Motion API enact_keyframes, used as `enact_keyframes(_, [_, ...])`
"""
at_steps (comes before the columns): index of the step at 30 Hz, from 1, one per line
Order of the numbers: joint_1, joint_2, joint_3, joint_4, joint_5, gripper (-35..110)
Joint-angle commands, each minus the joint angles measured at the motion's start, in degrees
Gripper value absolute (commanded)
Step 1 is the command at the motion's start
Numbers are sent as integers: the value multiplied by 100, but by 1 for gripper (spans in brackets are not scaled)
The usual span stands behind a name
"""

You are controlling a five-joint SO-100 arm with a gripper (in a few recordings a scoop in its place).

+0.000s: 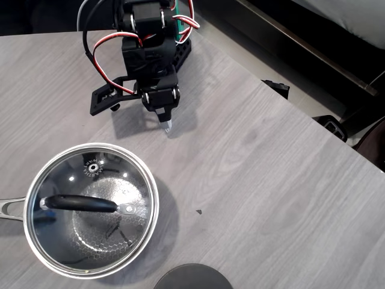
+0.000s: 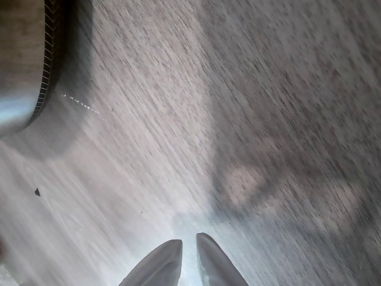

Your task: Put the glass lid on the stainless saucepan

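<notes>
In the overhead view the glass lid lies flat on the stainless saucepan at the lower left of the table. Its black bar handle runs left to right. The honeycomb interior shows through the glass, and the pan's steel handle sticks out to the left. My gripper rests on the table at the arm's end, higher in the picture than the pan and to its right, pointing down at bare table. It is shut with nothing in it. In the wrist view the fingertips almost touch, and the pan's steel wall shows at the top left.
A dark grey disc lies at the bottom edge, right of the pan. A tiny dark speck sits on the grey wood table. The table's right edge runs diagonally, with black clamps along it.
</notes>
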Motion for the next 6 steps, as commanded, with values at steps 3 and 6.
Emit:
enact_keyframes(3, [35, 167, 53, 35, -9, 0])
enact_keyframes(6, [35, 167, 53, 35, -9, 0])
